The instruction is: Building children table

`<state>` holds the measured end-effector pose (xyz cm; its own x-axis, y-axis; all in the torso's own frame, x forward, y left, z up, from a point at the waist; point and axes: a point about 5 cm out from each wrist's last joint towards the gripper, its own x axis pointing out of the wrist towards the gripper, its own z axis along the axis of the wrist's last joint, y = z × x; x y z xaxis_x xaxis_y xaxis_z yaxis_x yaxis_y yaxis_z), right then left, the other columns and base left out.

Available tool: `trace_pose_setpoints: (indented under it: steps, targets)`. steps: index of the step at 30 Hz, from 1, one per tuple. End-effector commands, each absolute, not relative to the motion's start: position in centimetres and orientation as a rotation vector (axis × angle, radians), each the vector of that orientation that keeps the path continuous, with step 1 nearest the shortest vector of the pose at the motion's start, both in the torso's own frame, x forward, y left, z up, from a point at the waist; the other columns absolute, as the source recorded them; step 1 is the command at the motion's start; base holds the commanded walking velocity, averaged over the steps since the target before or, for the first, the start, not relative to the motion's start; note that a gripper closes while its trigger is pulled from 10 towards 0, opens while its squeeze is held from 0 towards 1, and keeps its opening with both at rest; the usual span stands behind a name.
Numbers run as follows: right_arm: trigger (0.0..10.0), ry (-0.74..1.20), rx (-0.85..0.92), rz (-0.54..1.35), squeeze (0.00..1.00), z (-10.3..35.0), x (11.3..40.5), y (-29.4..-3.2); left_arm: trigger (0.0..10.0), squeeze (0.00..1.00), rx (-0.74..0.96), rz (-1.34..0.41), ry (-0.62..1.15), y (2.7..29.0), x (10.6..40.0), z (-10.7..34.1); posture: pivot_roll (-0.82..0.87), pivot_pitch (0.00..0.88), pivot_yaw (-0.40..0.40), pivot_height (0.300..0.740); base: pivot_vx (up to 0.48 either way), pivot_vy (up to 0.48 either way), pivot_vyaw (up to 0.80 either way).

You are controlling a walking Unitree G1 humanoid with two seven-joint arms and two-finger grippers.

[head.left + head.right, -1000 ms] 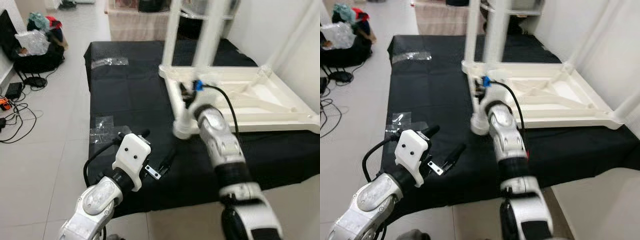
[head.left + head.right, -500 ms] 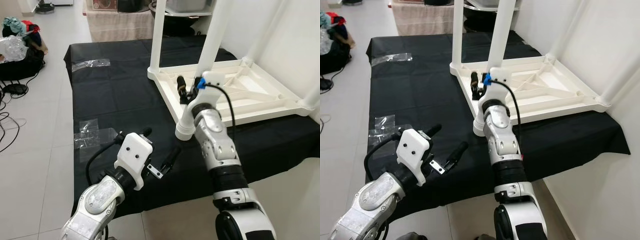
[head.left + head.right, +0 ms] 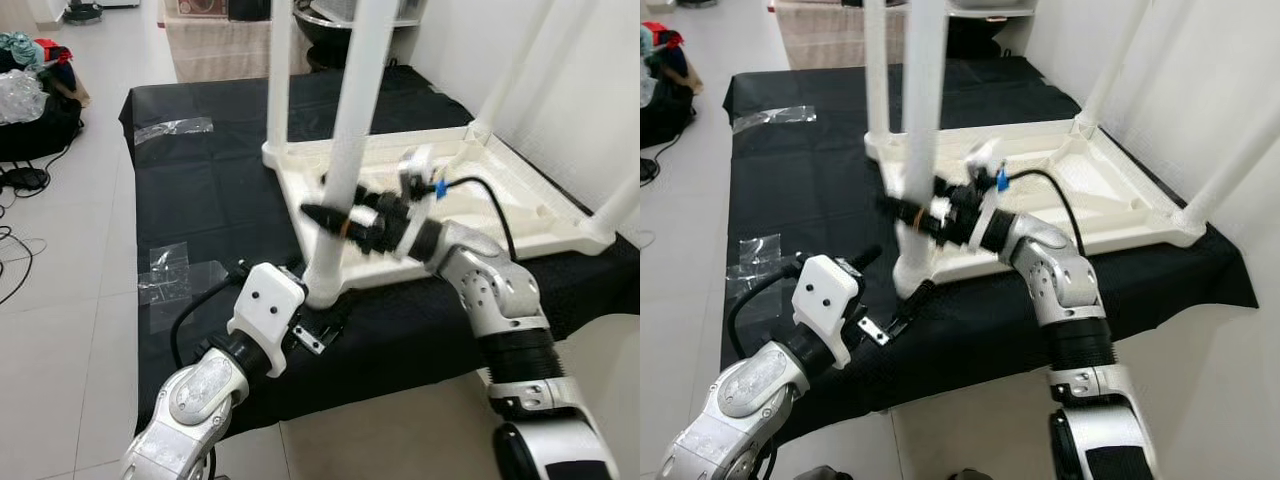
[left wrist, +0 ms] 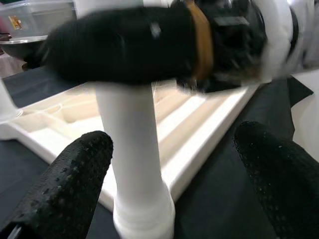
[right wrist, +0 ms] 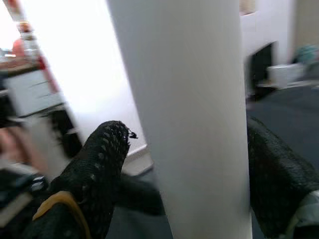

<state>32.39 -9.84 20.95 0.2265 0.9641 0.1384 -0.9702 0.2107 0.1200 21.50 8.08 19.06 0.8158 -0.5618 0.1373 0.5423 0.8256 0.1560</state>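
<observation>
So the white kids' table (image 3: pixel 500 195) is lying upside down on a black cloth (image 3: pixel 220 200) that covers most of the middle of the frame, its ribbed underside facing up and legs sticking toward the top edge. The right gripper (image 3: pixel 335 218) sits about dead centre in the head view, reaching in from the right and open around the nearest table leg (image 3: pixel 345 150); in the right wrist view that white leg (image 5: pixel 184 114) runs straight between the two black fingers (image 5: pixel 99 169), but there's a gap at the left finger, so it isn't gripping the leg. The left gripper (image 3: pixel 318 322) is in the lower left-centre, low over the cloth right by the foot of that same leg, and its wrist view shows its two fingers (image 4: pixel 65 184) spread wide either side of the leg's base (image 4: pixel 142 214), not touching it. A few strips of clear tape lie on the cloth at the left. Bags and cables (image 3: pixel 25 175) sit on the tiled floor (image 3: pixel 60 340) in the upper left corner.
</observation>
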Motion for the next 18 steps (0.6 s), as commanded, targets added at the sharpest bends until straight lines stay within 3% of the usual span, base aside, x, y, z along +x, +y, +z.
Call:
trace_pose_setpoints:
  steps: [1, 4, 5, 9, 15, 18]
  targets:
    - [10.0, 0.005, 0.203, 1.363, 0.00, 19.9, 32.9, -9.4, 10.0, 0.00, 0.104, -0.590, -0.164, 7.9, 21.3, 18.7, 0.09, 0.052, -0.111, 0.740, 0.000, 0.000, 0.00]
    - [9.6, 0.018, 0.183, 1.328, 0.00, 19.3, 33.8, -8.8, 10.0, 0.00, 0.100, -0.590, -0.159, 7.8, 21.0, 18.6, 0.09, 0.049, -0.110, 0.740, 0.000, 0.000, 0.00]
    - [0.0, 0.008, 0.181, 1.281, 0.00, 19.4, 34.3, -8.5, 10.0, 0.00, 0.099, -0.591, -0.157, 7.8, 20.9, 18.5, 0.09, 0.048, -0.107, 0.740, 0.000, 0.000, 0.00]
    - [0.0, -0.024, 0.188, 1.223, 0.00, 19.8, 34.8, -8.3, 10.0, 0.00, 0.100, -0.594, -0.155, 7.8, 20.8, 18.5, 0.09, 0.046, -0.110, 0.740, 0.000, 0.000, 0.00]
    - [0.0, -0.131, 0.221, 0.929, 0.00, 21.8, 36.5, -9.3, 10.0, 0.00, 0.103, -0.599, -0.160, 7.8, 21.1, 18.6, 0.08, 0.052, -0.102, 0.740, 0.000, 0.000, 0.00]
    - [0.0, -0.182, 0.190, 0.540, 0.00, 22.6, 37.6, -10.8, 10.0, 0.00, 0.102, -0.599, -0.162, 7.7, 21.2, 18.6, 0.07, 0.054, -0.101, 0.740, 0.000, 0.000, 0.00]
